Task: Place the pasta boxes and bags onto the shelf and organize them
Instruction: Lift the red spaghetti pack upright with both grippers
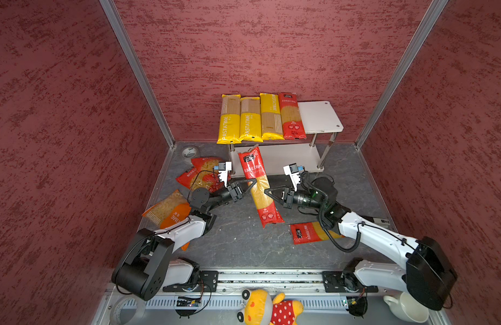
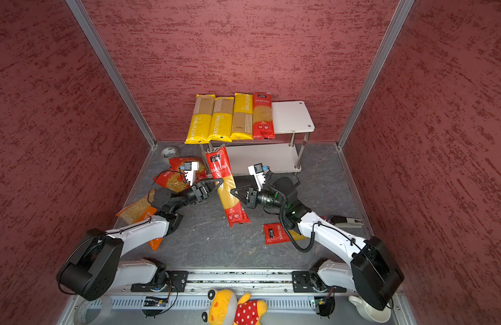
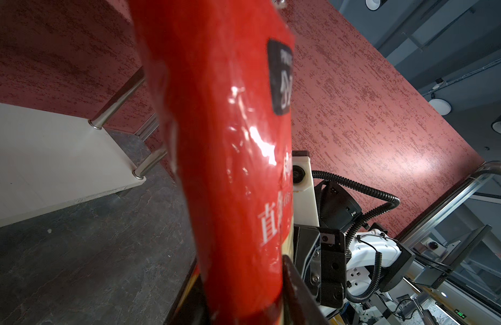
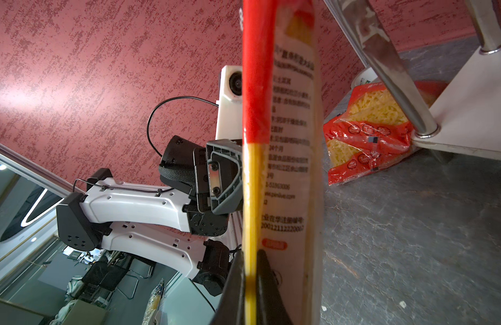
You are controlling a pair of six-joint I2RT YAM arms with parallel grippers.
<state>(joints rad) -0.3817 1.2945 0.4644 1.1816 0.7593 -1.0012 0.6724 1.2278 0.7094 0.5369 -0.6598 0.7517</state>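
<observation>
Your right gripper (image 1: 266,192) pinches red spaghetti pack (image 1: 260,197), raised before shelf (image 1: 288,160); left gripper (image 1: 254,182) jaws around it, clamp you cannot confirm. Four packs (image 1: 260,118) lie on top board (image 1: 319,115). Remaining: this pack, second red pack (image 1: 305,232), two red bags (image 1: 201,176), orange bag (image 1: 170,209) on table (image 1: 238,242).

Shelf (image 1: 319,115) top free rightward (packs (image 1: 250,119) crowd its left).

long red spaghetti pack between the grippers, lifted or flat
Lifted: the right gripper pinches the long red spaghetti pack on edge above the grey floor.
</observation>
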